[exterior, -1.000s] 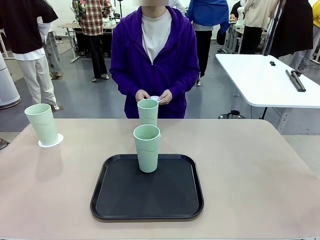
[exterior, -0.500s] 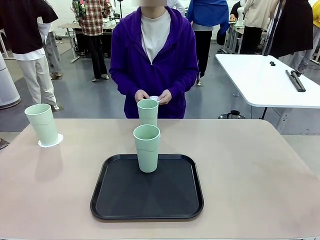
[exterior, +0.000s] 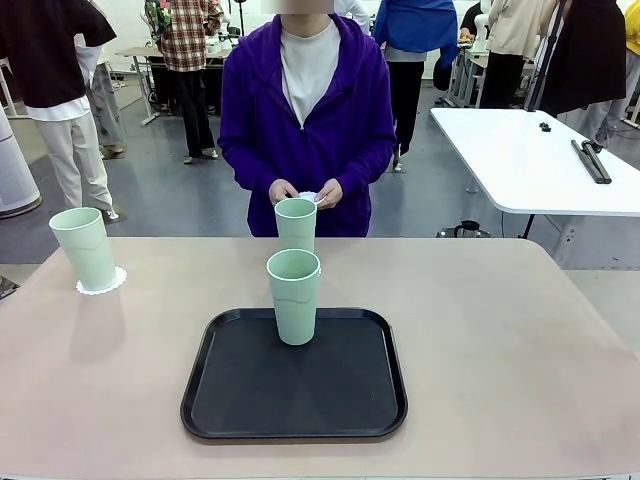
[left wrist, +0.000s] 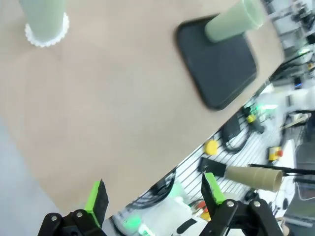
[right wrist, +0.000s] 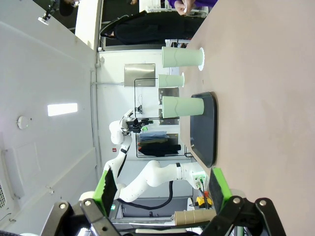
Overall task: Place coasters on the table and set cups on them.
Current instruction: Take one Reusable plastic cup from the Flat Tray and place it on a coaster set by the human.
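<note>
A beige bench (exterior: 500,340) in a busy room carries a black tray (exterior: 230,400). One cup (exterior: 294,300) stands on the tray, a second cup (exterior: 296,225) just behind it, and a third cup (exterior: 84,248) well left of it on a coaster (exterior: 118,280).

Left wrist view: the left gripper (left wrist: 152,189) is spread wide, empty.

Right wrist view: the right gripper (right wrist: 165,184) is likewise released, empty.

The left gripper (left wrist: 153,194) hangs with jaws wide apart, nothing between its green pads (left wrist: 97,196), over the beige table (left wrist: 123,98). At top left, 1 mint cup (left wrist: 43,12) stands on a scalloped white coaster (left wrist: 47,38). Well apart, a second cup (left wrist: 231,22) stands on the black tray (left wrist: 224,73). Beyond the table edge lie cables (left wrist: 234,135) and a cardboard cone (left wrist: 253,178).
</note>
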`<state>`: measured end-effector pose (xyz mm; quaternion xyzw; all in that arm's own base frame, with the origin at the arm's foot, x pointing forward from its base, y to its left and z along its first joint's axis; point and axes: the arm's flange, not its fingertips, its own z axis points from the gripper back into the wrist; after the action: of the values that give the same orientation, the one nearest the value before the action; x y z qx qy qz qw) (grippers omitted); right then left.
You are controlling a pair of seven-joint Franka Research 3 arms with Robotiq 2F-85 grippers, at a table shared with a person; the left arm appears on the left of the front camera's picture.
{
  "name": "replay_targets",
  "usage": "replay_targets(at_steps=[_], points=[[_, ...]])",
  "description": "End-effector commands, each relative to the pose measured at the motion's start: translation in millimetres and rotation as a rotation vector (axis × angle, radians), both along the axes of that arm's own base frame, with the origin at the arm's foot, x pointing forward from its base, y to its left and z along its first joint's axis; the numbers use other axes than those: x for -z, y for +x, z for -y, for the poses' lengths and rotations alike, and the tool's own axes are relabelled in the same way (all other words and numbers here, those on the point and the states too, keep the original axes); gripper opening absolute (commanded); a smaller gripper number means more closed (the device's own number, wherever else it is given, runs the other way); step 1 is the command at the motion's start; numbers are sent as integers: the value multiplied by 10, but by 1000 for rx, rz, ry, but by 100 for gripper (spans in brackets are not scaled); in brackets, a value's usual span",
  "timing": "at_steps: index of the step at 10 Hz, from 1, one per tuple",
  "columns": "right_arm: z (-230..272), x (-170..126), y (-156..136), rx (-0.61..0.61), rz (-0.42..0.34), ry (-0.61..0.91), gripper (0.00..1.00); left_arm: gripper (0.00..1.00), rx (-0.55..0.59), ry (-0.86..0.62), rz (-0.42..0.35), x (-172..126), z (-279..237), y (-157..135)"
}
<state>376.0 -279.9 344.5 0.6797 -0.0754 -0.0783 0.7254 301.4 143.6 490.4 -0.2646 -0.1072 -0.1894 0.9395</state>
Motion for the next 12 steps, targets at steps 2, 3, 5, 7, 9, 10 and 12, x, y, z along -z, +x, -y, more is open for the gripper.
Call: replay_targets(at_steps=[2, 3, 5, 7, 9, 10, 12], points=[[1, -10, -1, -2, 1, 3, 100, 100, -13, -295, -27, -62, -673, 62], [1, -10, -1, -2, 1, 3, 100, 100, -38, -357, -20, -43, -917, 11], [1, -10, -1, -2, 1, 3, 100, 100, -72, -474, -16, 57, -1332, -131], [1, -10, -1, -2, 1, 3, 100, 100, -83, -575, -34, 180, -1574, -203], [1, -10, -1, -2, 1, 3, 100, 100, -84, -652, -52, 338, -1747, -259], [1, -10, -1, -2, 1, 3, 100, 100, -91, -680, -56, 441, -1749, -279], [1, -10, -1, -2, 1, 3, 100, 100, -106, -679, -34, 525, -1785, -204]])
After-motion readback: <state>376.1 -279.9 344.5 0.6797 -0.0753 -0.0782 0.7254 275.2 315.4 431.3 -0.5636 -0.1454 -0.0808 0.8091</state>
